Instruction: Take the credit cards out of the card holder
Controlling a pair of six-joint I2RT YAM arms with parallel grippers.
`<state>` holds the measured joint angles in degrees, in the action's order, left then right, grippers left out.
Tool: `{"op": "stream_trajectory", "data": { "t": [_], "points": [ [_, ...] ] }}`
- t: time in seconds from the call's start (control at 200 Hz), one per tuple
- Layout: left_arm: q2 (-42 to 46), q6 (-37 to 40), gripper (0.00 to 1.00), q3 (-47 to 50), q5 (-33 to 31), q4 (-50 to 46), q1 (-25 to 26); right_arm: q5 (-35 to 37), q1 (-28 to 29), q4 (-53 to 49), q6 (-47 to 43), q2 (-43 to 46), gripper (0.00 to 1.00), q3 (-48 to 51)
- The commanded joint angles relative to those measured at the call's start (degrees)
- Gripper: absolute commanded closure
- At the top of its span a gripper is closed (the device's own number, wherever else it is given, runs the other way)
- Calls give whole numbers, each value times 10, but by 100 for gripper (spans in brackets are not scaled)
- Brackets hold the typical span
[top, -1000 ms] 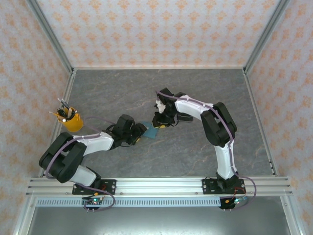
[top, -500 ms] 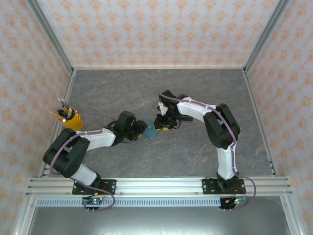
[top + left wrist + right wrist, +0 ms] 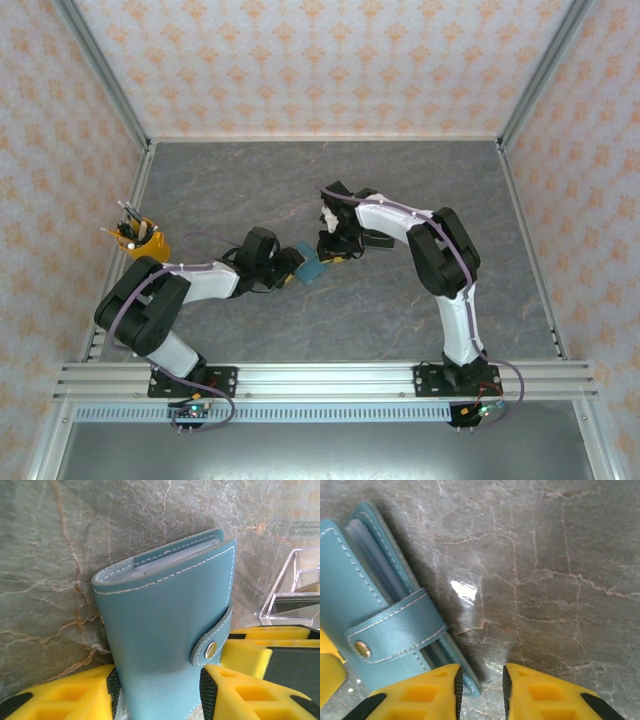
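The teal card holder is closed, with its snap tab fastened. It lies flat on the table. My left gripper is part open around its lower part, a black pad at each side. The holder sits mid-table between both grippers. My right gripper stands open by a narrow gap at the holder's tab side. Its left finger overlaps the holder's edge. The credit cards are hidden inside; grey sleeve edges peek between the leaves.
A clear plastic box lies on the table just right of the holder. A yellow cup of pens stands at the left edge. The right arm arches over the table's middle.
My left gripper closed in on the holder. The right gripper stayed at the holder's right side, shifting only a little.
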<state>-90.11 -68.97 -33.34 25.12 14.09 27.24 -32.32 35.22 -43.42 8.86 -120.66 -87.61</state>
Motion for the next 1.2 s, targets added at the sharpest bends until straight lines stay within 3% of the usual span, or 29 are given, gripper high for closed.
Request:
{"op": "stream_trajectory", "data": {
  "t": [0.0, 0.4, 0.666, 0.966, 1.196],
  "points": [
    [-7, 6, 51, -12, 8, 14, -4, 14, 2, -31, -17, -11, 70, -21],
    [-5, 20, 61, -16, -9, -17, -5, -2, 2, 19, -33, 66, 70, 18],
    [-11, 21, 65, -18, -5, -17, -6, -33, 2, -2, -58, 34, 60, 0],
    [-14, 18, 64, -21, 16, 12, -6, -26, 2, -51, -73, -15, 72, -40],
    [-29, 9, 59, -15, 61, 116, -6, -1, 2, -63, -65, -27, 74, -44]
  ]
}}
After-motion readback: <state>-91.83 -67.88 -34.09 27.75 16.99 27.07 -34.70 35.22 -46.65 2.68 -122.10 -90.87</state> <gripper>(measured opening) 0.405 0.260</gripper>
